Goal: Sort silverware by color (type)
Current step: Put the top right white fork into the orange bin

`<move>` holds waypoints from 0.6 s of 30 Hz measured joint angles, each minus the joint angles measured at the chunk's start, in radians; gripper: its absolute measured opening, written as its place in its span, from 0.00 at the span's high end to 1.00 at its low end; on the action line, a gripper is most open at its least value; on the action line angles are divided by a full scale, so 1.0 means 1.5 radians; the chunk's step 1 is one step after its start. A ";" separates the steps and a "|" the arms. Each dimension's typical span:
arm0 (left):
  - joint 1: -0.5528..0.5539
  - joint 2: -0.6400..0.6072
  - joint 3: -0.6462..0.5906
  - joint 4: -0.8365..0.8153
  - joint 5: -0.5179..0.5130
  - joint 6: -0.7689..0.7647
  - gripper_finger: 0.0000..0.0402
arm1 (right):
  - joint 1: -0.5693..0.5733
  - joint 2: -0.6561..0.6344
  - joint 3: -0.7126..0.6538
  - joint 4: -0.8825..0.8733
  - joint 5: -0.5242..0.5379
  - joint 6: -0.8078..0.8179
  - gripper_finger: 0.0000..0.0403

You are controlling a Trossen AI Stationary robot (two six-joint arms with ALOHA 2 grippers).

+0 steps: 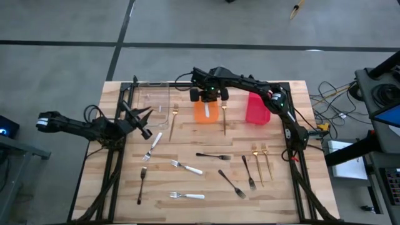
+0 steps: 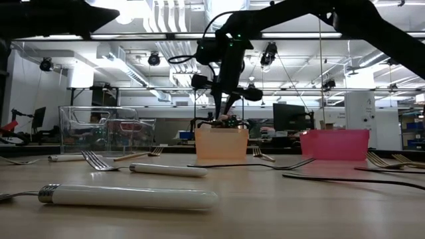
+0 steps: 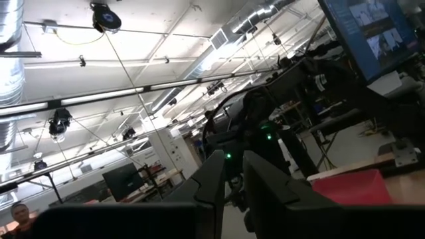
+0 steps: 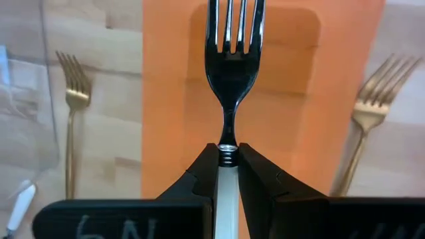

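My right gripper (image 1: 209, 95) hangs over the orange bin (image 1: 201, 114), shut on a silver fork with a white handle (image 4: 232, 60). The fork's tines point toward the table's far side. My left gripper (image 1: 145, 122) waits at the table's left side, beside the clear bin (image 1: 155, 100). Its fingers (image 3: 214, 180) are shut on nothing. On the table lie white-handled forks (image 1: 186, 167), dark forks (image 1: 212, 155) and gold forks (image 1: 261, 164). Two single gold forks (image 1: 174, 122) (image 1: 224, 119) lie on either side of the orange bin. My right gripper pinches the white handle (image 4: 227, 174) between its two fingers, right behind the metal collar. The handle sticks out across the fingers, toward the table's near side. The fingers come from above, slanting steeply down. The silver head sticks out from the fingertips over the bin; whether the tines touch the bin, I cannot tell.
A red bin (image 1: 257, 107) stands to the right of the orange one. The loose forks take up the table's middle and near half. Black frame rails (image 1: 294, 169) run along the table's left and right sides.
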 joint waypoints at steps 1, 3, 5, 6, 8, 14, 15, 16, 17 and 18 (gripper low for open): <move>0.000 0.000 0.000 0.005 0.000 -0.003 0.90 | 0.000 0.000 -0.001 0.009 0.002 0.000 0.93; 0.000 0.000 0.000 0.017 0.000 -0.012 0.90 | 0.001 0.000 -0.001 0.029 0.003 0.002 0.93; 0.000 0.000 0.000 0.023 0.000 -0.015 0.90 | 0.002 0.000 -0.001 0.052 0.003 0.002 0.93; 0.000 0.000 0.000 0.022 0.000 -0.015 0.90 | 0.003 0.000 -0.001 0.059 0.003 0.002 0.93; 0.000 -0.001 0.000 0.022 0.000 -0.015 0.90 | 0.003 0.000 -0.007 0.074 0.002 0.002 0.93; 0.000 -0.001 0.000 0.022 0.000 -0.015 0.90 | 0.003 0.001 -0.028 0.083 0.011 0.002 0.93; 0.000 -0.001 0.000 0.022 0.000 -0.015 0.90 | 0.003 0.001 -0.033 0.082 0.016 0.002 0.93; 0.000 -0.001 0.000 0.022 0.000 -0.015 0.90 | 0.003 0.001 -0.036 0.081 0.019 0.002 0.93; 0.000 -0.001 0.000 0.022 0.000 -0.015 0.90 | 0.002 0.001 -0.040 0.081 0.020 0.002 0.93; 0.000 -0.001 0.000 0.022 0.000 -0.015 0.90 | 0.002 0.001 -0.042 0.081 0.020 0.003 0.93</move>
